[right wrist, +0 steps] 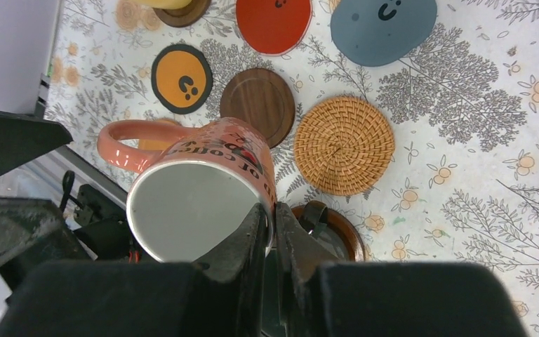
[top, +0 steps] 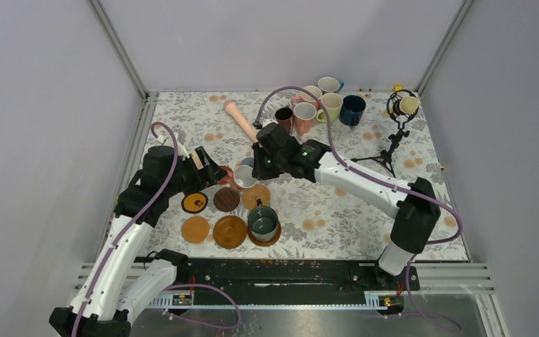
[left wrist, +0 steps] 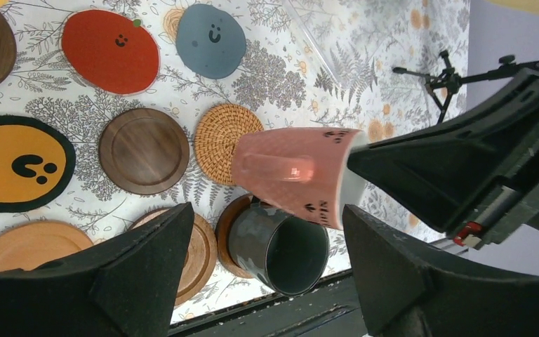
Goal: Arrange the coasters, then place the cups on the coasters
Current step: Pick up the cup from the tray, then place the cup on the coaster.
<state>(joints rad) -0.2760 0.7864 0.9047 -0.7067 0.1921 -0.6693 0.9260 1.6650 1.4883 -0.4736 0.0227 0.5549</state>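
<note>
Currently, pink mug [right wrist: 189, 184] held tilted over the coasters [top: 227, 199], in the table's left half toward its near edge.
Right pincer [right wrist: 272, 219] is clenched on the mug's rim wall; left pincer [left wrist: 267, 219] stands released, jaws flanking the mug without contact. Mug long axis runs jaw to jaw of the left pincer, mouth toward the right pincer. A handover appears likely.

I see the coasters [top: 226, 200] clustered near-left on the tabletop [top: 351, 217], a seated mug [top: 262, 222] on the near-right one, a lifted mug [right wrist: 200, 196] in my right claw [right wrist: 270, 214] above the cluster, and the spare mugs [top: 304, 116] grouped far back.
</note>
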